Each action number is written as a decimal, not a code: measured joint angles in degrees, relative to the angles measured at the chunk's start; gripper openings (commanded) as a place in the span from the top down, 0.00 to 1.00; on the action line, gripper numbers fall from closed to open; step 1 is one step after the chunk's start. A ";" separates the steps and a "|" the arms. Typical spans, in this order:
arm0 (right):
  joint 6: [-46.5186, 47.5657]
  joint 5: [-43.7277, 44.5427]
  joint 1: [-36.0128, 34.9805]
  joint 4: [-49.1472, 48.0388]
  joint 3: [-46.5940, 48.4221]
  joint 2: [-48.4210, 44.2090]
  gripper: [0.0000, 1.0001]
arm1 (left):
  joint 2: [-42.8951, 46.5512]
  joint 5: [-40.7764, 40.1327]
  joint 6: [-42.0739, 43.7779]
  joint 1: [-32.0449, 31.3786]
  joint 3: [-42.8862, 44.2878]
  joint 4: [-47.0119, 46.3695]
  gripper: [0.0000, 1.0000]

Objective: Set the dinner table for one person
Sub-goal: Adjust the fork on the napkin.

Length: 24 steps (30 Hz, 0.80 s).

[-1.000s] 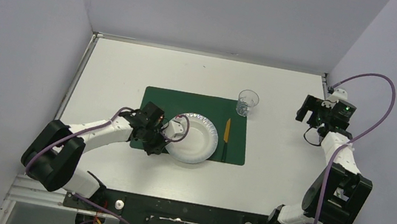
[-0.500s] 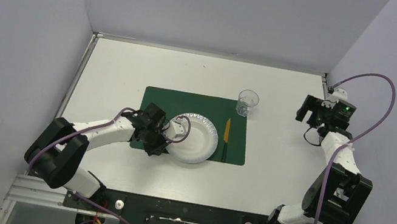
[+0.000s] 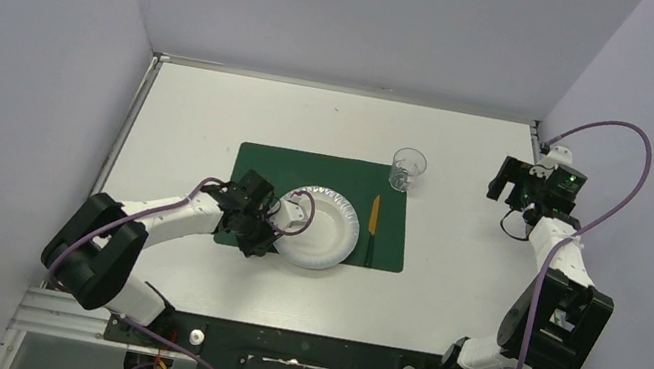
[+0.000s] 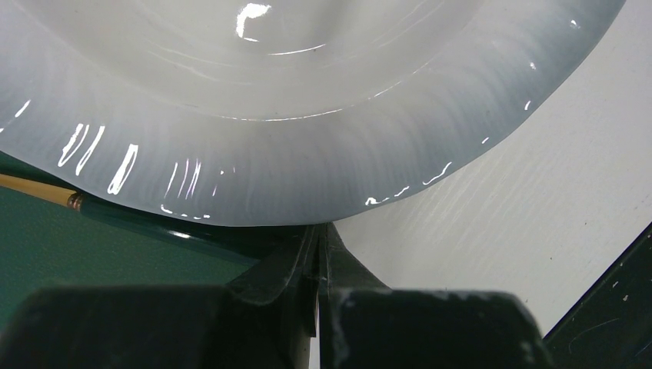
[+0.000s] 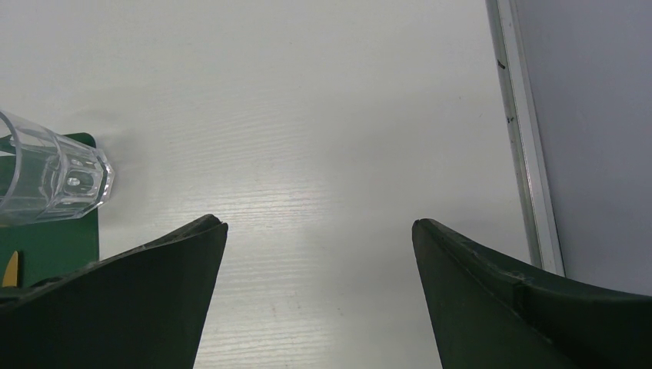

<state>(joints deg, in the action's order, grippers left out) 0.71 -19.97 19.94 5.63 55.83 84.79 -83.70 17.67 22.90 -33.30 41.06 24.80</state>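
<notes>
The left arm (image 3: pixel 163 215) stretches low toward the middle, the left gripper (image 3: pixel 272 226) pinched fully closed — the right arm (image 3: pixel 559 271) reaches up the right side, the right gripper (image 5: pixel 319 224) spread wide.

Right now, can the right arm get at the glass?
Probably yes: the right gripper is open and empty, and the glass stands off to its left with only bare table between them.
</notes>
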 measured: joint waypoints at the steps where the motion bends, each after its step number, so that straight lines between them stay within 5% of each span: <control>1: 0.00 -0.02 0.00 0.02 0.00 0.00 0.04 | 0.00 -0.07 -0.07 0.00 0.00 0.00 1.00; 24: 0.09 -0.50 0.33 0.00 0.00 0.00 0.04 | 0.00 -1.22 -1.29 -0.15 0.00 -0.39 1.00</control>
<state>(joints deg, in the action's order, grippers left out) 0.80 -20.47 20.27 5.63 55.83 84.79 -83.70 16.45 21.61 -33.45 41.06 24.40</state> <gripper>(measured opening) 0.964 0.007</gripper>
